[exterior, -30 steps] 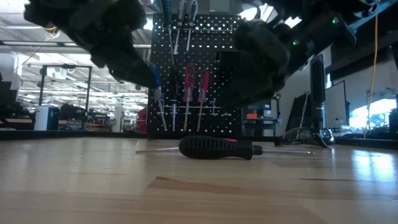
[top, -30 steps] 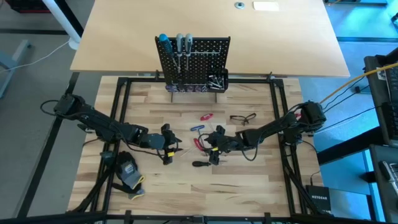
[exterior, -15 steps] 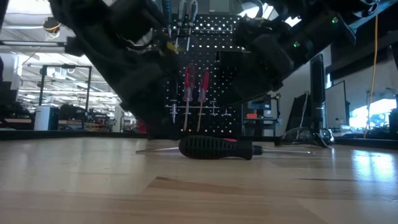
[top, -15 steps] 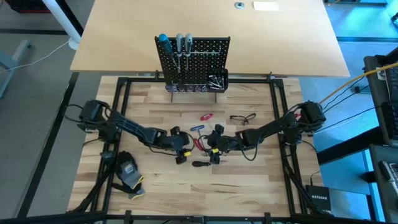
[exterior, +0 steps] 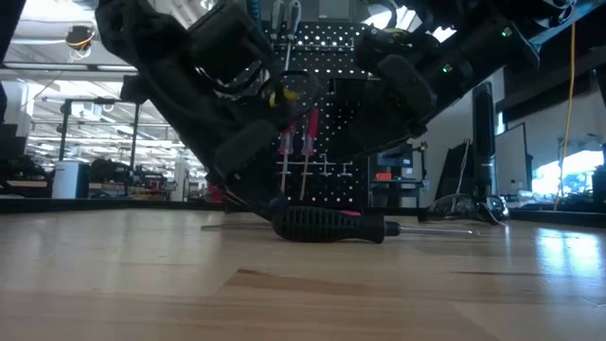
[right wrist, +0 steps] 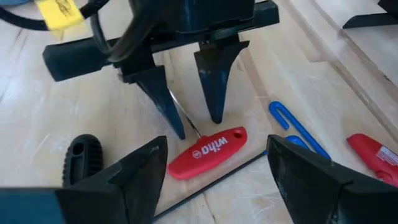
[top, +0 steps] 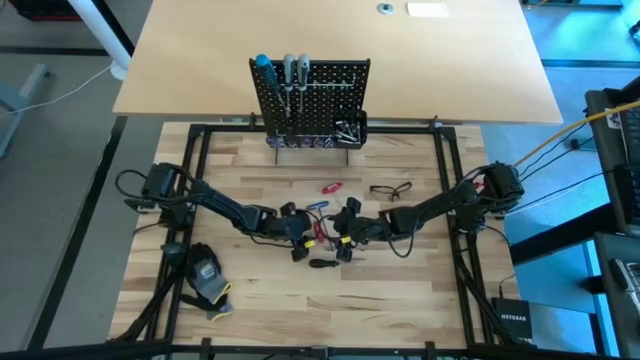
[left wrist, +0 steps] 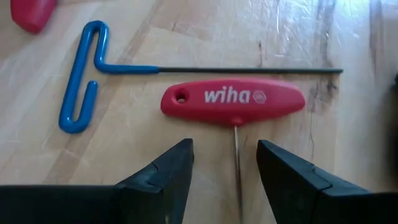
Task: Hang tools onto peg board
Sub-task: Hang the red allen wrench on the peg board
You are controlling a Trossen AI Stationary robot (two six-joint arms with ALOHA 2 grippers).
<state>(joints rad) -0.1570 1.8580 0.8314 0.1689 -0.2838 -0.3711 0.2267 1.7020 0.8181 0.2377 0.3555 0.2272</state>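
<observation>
A red T-handle key (left wrist: 233, 101) lies flat on the wooden table, its thin shaft (left wrist: 236, 146) running between the fingers of my left gripper (left wrist: 225, 171). That gripper (top: 302, 238) is open, slants down and stands low over the shaft, one finger on each side. My right gripper (top: 343, 238) faces it from the right, open and holding nothing, with the red handle (right wrist: 208, 151) just ahead of it. A blue T-shaped key (left wrist: 81, 81) lies beside the red one. A black-handled screwdriver (exterior: 327, 225) lies nearer the front. The peg board (top: 310, 95) stands at the back with several tools hung on it.
A red tool (top: 330, 187) and a pair of safety glasses (top: 390, 190) lie farther back on the table. A black-and-yellow glove (top: 207, 278) lies at the near left. A black frame (top: 195, 180) borders the work area.
My left gripper has gone toward the table's right and down, tipping more steeply, until its open fingers stand on either side of the red key's shaft. The tools on the table have not moved.
</observation>
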